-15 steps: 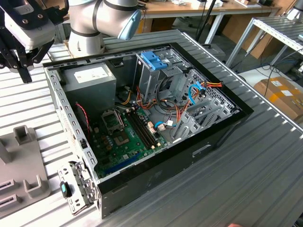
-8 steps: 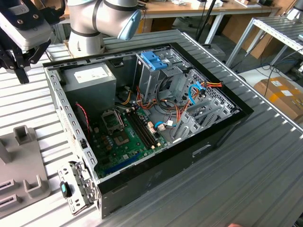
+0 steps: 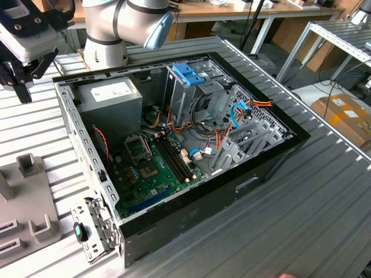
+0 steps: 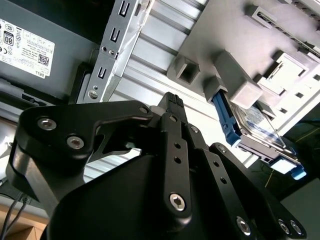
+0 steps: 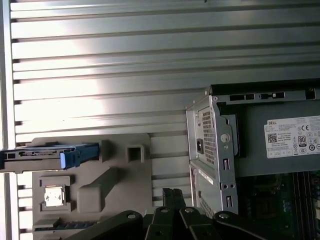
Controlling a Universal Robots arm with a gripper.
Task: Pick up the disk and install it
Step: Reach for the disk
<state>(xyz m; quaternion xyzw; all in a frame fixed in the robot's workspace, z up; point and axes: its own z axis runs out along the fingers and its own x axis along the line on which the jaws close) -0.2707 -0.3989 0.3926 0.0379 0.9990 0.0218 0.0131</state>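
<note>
You are at the very start of the job: nothing has been picked up and nothing installed.

The gripper (image 3: 24,92) hangs above the desk (image 3: 324,208), at about ten o'clock from the open computer case (image 3: 232,191) in the exterior view. In both wrist views its fingers (image 5: 168,196) look drawn close together, with nothing between them.

The disk (image 5: 35,155) stands on edge in a slot of the grey holding fixture (image 5: 125,175), outside the case. Its blue side rail faces the fixture's raised blocks. The second wrist view shows it too, the disk (image 4: 257,132) propped in the fixture (image 4: 220,30) and well apart from the gripper (image 4: 172,97). In the exterior view the fixture (image 3: 29,197) lies at about eight o'clock from the case.

Inside the case, the upright drive cage (image 3: 188,75) with its blue top sits toward twelve o'clock, with the power supply (image 3: 110,95) at about ten o'clock. I cannot see a disk seated in the cage.

By my reading, the reach, the grasp, the carry and the seating all remain.
</note>
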